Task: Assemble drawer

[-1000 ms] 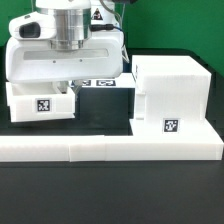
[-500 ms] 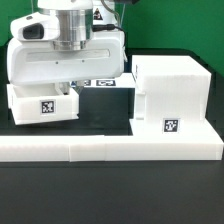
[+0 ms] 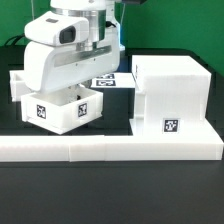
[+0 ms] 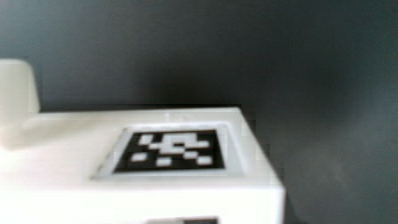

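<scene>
A small white tray (image 3: 58,115) sits at the exterior view's left, turned so that two tagged faces show. My gripper (image 3: 72,92) comes down into it from above. The hand hides the fingers, but the tray has turned with the hand, so it is held. The wrist view shows this tray's white face (image 4: 71,185) and its black-and-white tag (image 4: 175,150) very close. A second white tray (image 3: 19,86) is partly hidden behind the first. The large cube-like housing (image 3: 172,95) stands at the exterior view's right, with a tag on its front.
The long low white L-shaped wall (image 3: 110,148) runs along the front, with the housing against its right end. The marker board (image 3: 112,82) lies flat behind the trays. The table surface is black.
The hand has turned. The front tray has turned with it, shifted a little toward the housing, and now shows a second tagged face. The housing has not moved.
</scene>
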